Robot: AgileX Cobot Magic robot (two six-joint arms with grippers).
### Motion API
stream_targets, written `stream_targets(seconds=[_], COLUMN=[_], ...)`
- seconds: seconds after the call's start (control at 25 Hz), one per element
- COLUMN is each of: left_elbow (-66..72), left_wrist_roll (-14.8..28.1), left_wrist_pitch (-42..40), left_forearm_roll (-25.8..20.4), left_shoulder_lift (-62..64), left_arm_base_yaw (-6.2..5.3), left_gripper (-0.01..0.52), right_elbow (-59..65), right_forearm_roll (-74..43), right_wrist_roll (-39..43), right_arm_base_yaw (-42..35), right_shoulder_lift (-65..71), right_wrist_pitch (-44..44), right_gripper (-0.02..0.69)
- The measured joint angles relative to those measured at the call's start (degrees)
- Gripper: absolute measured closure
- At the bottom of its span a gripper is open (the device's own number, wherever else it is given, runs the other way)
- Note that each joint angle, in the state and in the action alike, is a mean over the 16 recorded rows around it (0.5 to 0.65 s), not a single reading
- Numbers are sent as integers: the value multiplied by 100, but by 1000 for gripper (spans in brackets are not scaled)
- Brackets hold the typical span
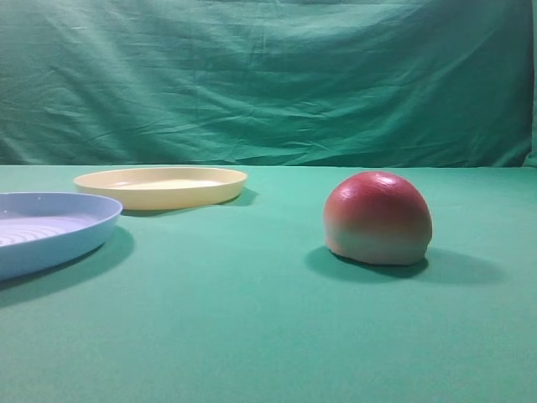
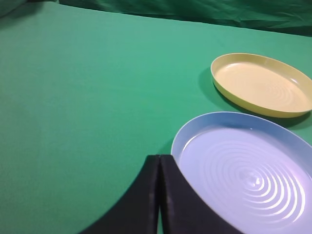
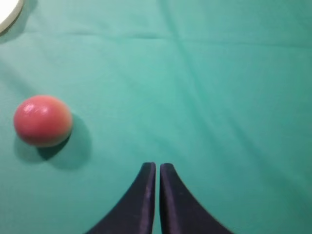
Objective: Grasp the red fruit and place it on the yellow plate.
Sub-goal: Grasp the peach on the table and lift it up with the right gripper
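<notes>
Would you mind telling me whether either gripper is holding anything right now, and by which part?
Nothing is held. The left gripper and right gripper are both shut on nothing, and the red fruit sits alone on the cloth.

One red fruit (image 1: 377,218), two plates (yellow plate (image 1: 161,186), blue plate (image 1: 50,231)).

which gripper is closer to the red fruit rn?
Right. The right gripper has the red fruit in its view, ahead and left. The left gripper sits by the blue plate; no fruit in its view.
</notes>
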Motion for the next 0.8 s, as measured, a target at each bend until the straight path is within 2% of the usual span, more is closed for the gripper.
stream_targets(seconds=[0.2,0.4,0.68,0.8], left_elbow=[0,0,0,0], left_wrist_roll=[0,0,0,0], left_wrist_pitch=[0,0,0,0], left_forearm_roll=[0,0,0,0], left_shoulder_lift=[0,0,0,0], left_arm_base_yaw=[0,0,0,0], left_gripper=[514,514,514,514], right_elbow=[-301,-636,-1061,-1247], right_forearm_roll=[570,828,628,509], right_wrist_roll=[-597,-1046,-1179,-1188], right_arm_base_yaw=[235,802,1902,2263], right_shoulder_lift=[617,1312,2347,2791], right_wrist_pitch=[330,446,174,15], right_gripper=[665,665,658,619])
